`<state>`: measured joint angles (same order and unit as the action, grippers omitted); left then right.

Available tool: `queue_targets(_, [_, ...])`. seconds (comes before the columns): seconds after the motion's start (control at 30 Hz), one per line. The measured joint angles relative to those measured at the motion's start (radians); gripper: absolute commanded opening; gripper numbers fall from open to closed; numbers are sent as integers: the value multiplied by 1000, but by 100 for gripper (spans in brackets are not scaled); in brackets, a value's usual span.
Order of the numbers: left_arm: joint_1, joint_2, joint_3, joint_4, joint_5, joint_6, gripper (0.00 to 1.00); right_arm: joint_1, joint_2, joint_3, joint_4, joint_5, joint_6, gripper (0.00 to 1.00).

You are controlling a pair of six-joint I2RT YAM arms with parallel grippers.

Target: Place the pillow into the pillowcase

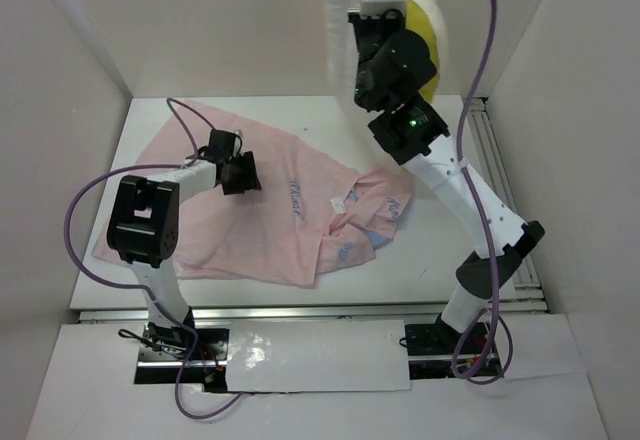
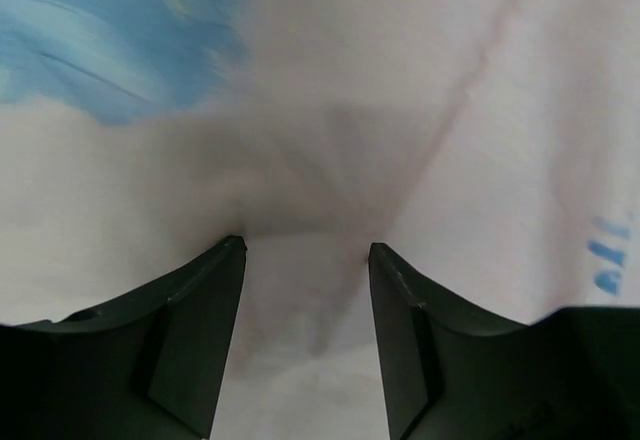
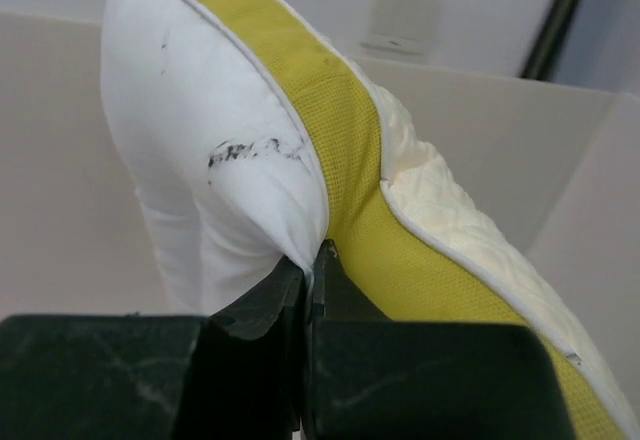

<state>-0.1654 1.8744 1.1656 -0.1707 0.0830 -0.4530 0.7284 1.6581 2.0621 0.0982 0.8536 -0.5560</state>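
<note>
So, the pillow (image 3: 200, 140) is not in the pillowcase (image 1: 250, 220) yet. It hangs high in the air, past the far right corner of the pillowcase and well apart from it. You can see its white puffy side, a wide yellow band along its edge, and a small dark smudge (image 3: 250, 150) on the white part. Your right gripper (image 3: 312, 260) is pinched tight on the pillow, right where the white side meets the yellow band, and the pillow stands up above the fingers. The pillowcase lies spread out on the table (image 1: 440, 250) with its pink side up. Most of it is flat, but its right end is bunched and folded over, and a bit of pale blue shows there. Your left gripper (image 1: 240, 173) is over the far middle part of the pillowcase. Its two fingers (image 2: 200, 340) are spread apart and hold nothing. In the left wrist view you see pink cloth in the gap between them, with a soft grey shadow on it and a patch of blue print (image 2: 100, 50) farther off to the upper left. You cannot tell from these views if the fingertips touch the cloth or sit just above it. The right arm (image 1: 470, 200) reaches up from the near right side of the pillowcase toward the pillow. Purple cables (image 1: 90, 200) loop around both arms.
</note>
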Motion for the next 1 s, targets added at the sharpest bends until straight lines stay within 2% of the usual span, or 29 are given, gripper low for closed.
queue_targets(0.13, [74,30,53,-56,-20,-31,64,129,118,155,-13,-25,-55,0])
queue_targets(0.23, [163,36,67,-85,-29,-66,64,235,209,227,68,5,-168,0])
queue_targets(0.33, [271,29,58,-94,-33,-96,64,305,258,237,121,59,-244,0])
queue_targets(0.4, [346,5,26,-92,-38,-108,63,309,250,174,154,101,-254,0])
queue_targets(0.47, [417,-24,-9,-99,-48,-126,63,268,192,25,180,146,-217,0])
queue_targets(0.53, [488,-49,-35,-123,-64,-134,63,175,113,-144,139,193,-123,0])
queue_targets(0.57, [512,-61,-44,-132,-64,-135,64,106,81,-212,98,208,-43,0])
queue_targets(0.6, [557,-84,-65,-161,-81,-135,66,-56,17,-338,-51,222,130,3])
queue_targets(0.63, [560,-86,-67,-164,-85,-135,66,-69,14,-345,-64,224,142,3])
queue_targets(0.67, [568,-97,-73,-174,-89,-132,67,-161,-10,-399,-121,220,240,12])
queue_targets(0.7, [570,-105,-79,-185,-92,-129,67,-240,-47,-470,-188,201,342,56])
queue_targets(0.73, [566,-114,-85,-200,-93,-128,67,-315,-83,-538,-245,178,415,80])
queue_targets(0.77, [558,-121,-87,-214,-94,-126,67,-397,-122,-610,-294,142,487,100])
queue_targets(0.87, [512,-143,-87,-238,-97,-119,68,-565,-194,-723,-406,30,615,100])
queue_targets(0.93, [470,-169,-86,-250,-103,-109,70,-558,-205,-729,-428,-34,633,100])
queue_targets(1.0, [428,-198,-80,-261,-113,-100,71,-492,-203,-725,-428,-92,627,100])
